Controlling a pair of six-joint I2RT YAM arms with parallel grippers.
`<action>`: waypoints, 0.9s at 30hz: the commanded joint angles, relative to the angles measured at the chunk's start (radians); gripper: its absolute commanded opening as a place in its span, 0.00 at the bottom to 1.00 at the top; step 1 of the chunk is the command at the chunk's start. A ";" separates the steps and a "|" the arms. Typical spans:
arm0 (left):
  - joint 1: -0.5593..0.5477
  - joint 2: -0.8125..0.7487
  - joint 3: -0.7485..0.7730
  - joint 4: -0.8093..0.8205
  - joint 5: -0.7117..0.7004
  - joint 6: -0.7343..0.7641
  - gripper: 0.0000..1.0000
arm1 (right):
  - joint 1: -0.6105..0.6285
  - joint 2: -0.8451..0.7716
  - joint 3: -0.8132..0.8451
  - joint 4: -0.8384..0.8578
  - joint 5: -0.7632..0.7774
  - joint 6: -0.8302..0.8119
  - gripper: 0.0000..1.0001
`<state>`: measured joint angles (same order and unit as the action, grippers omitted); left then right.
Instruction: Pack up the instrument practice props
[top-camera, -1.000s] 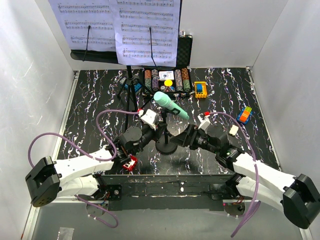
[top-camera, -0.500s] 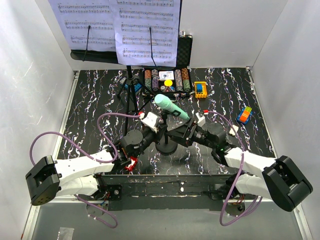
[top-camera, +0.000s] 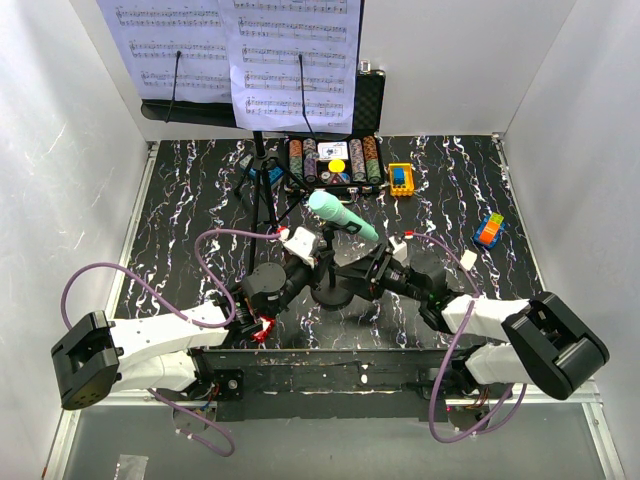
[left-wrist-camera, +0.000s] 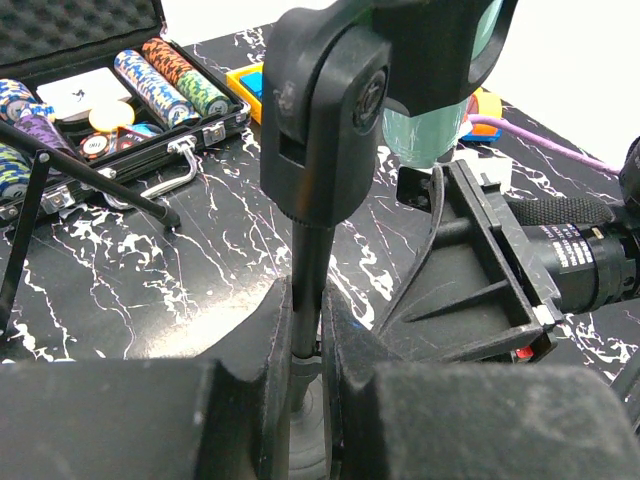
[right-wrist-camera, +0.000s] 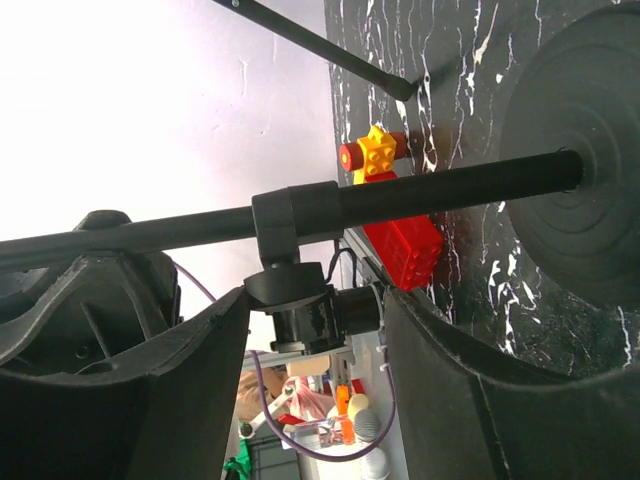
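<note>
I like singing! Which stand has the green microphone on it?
The short round-based mic stand in front; the tall tripod stand behind it holds sheet music instead.

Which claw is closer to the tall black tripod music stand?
Left. The left claw grips the small black mic stand's pole beside the music stand's legs; the right claw straddles the clamp knob on that pole.

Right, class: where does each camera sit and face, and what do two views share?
Top external: above and behind, looking down on the table; left arm, right arm show.
Left wrist: faces forward; left gripper shut on the mic stand.
Right wrist: rolled sideways, facing its round base; right gripper open.
Shared: both wrist views show the stand's pole.
</note>
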<state>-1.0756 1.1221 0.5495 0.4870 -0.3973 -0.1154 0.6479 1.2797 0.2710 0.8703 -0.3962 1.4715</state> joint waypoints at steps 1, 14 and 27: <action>-0.012 -0.018 -0.014 -0.028 -0.028 0.014 0.00 | -0.005 0.015 0.007 0.122 -0.001 0.041 0.63; -0.023 -0.002 -0.011 -0.028 -0.026 0.014 0.00 | -0.021 0.052 0.013 0.180 -0.009 0.032 0.37; -0.027 0.002 -0.002 -0.057 -0.023 0.014 0.00 | -0.019 -0.152 0.168 -0.342 0.028 -0.451 0.06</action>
<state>-1.0916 1.1221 0.5495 0.4858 -0.4191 -0.1036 0.6266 1.2411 0.3393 0.7677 -0.4164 1.3006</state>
